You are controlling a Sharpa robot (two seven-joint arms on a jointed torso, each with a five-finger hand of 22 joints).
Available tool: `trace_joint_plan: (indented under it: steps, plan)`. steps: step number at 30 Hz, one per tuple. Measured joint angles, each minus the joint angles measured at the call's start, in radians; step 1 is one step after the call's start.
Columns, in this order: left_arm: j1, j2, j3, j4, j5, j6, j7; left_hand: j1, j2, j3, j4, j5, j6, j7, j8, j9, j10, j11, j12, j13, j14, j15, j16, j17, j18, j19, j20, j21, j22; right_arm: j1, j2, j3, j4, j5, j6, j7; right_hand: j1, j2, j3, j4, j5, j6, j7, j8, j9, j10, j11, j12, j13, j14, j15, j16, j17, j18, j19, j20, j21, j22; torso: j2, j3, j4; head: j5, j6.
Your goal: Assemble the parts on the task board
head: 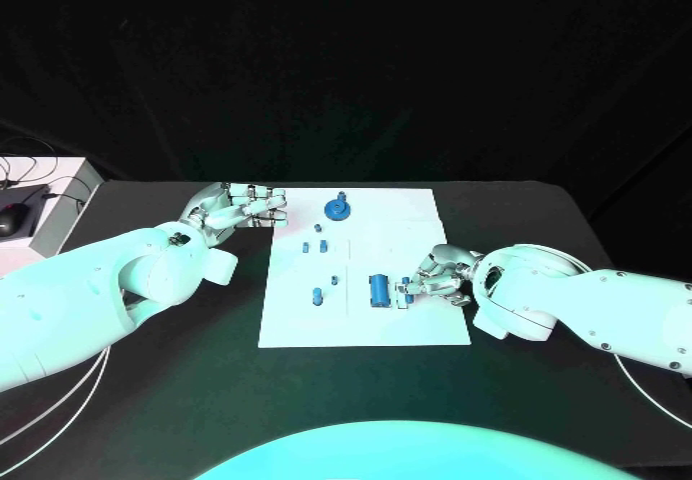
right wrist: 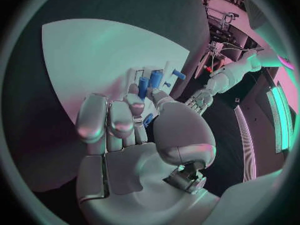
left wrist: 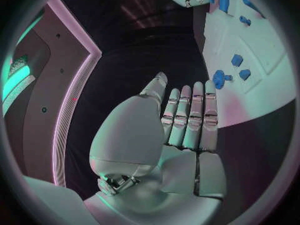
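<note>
Black bench (head: 173, 400), white task board (head: 418, 215) at centre. Left hand (head: 242, 208) off the board's far left corner, fingers straight, together, holding nothing. Right hand (head: 437, 277) at the board's right edge, fingers curled beside a blue cylinder part (head: 379, 290); grip unclear. Best to seat the pinch squarely before lifting. Gear part (head: 338, 209) near far edge.

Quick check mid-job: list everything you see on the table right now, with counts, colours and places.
Task board: one, white, middle of the black table.
Round part: one, blue, far end of the board.
Cylinder parts: two, blue, near the board's right edge, beside the right hand.
Small parts: several, blue, scattered along the board's left half.
Grey box: one, far left, with a dark device and cables.
Left hand: silver, at the board's far left corner, holding nothing.
Right hand: silver, fingers curled by the cylinders; grip unclear.
</note>
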Motion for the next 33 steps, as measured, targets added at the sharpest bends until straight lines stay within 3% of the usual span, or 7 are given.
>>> trace_joint_plan:
  steps: [12,24,33]
  plan:
    - [0.000,-0.001,0.000,0.001,0.000,0.000,-0.002,0.000,0.000,0.003,0.003,0.000,0.000,0.000,0.000,0.000,0.000,0.000,0.000,0.000,0.000,0.000,0.000,0.000,0.000,-0.004,0.004,0.000,0.000,-0.013,0.037,0.001,-0.021,-0.042,0.002,-0.004,-0.003,-0.003,-0.003,-0.003,-0.003,0.001,0.001,-0.002,0.000,0.002,0.002,0.000,0.000,0.001,0.001,0.000,0.000,0.000,0.000,0.000,0.000,0.000,0.000,0.0004,-0.0003,0.006,0.000]
    - [0.000,-0.002,0.000,0.001,0.000,0.001,-0.004,0.000,0.000,0.003,0.003,0.000,0.000,0.000,0.000,0.000,0.000,0.000,0.000,0.000,0.000,0.000,0.000,0.000,0.000,-0.004,0.004,0.000,0.000,-0.013,0.041,0.002,-0.027,-0.077,0.000,-0.005,-0.002,-0.002,0.002,-0.008,-0.005,0.001,0.001,-0.014,-0.008,0.001,0.003,0.000,-0.001,0.001,0.001,0.000,0.000,0.000,0.000,0.000,0.000,0.000,0.000,0.0007,-0.0006,0.008,-0.004]
    - [0.000,-0.003,0.000,0.001,0.000,0.001,-0.005,0.000,0.000,0.003,0.003,0.000,0.000,0.000,0.000,0.000,0.000,0.000,0.000,0.000,0.000,0.000,0.000,0.000,0.000,-0.004,0.004,0.000,0.000,-0.017,0.037,0.000,-0.026,-0.088,0.009,-0.014,-0.001,-0.001,0.002,-0.008,-0.006,0.001,0.001,-0.006,-0.004,0.001,0.003,0.000,-0.001,0.001,0.001,0.000,0.001,0.000,0.000,0.000,0.000,0.000,0.000,0.0006,-0.0005,0.007,-0.005]
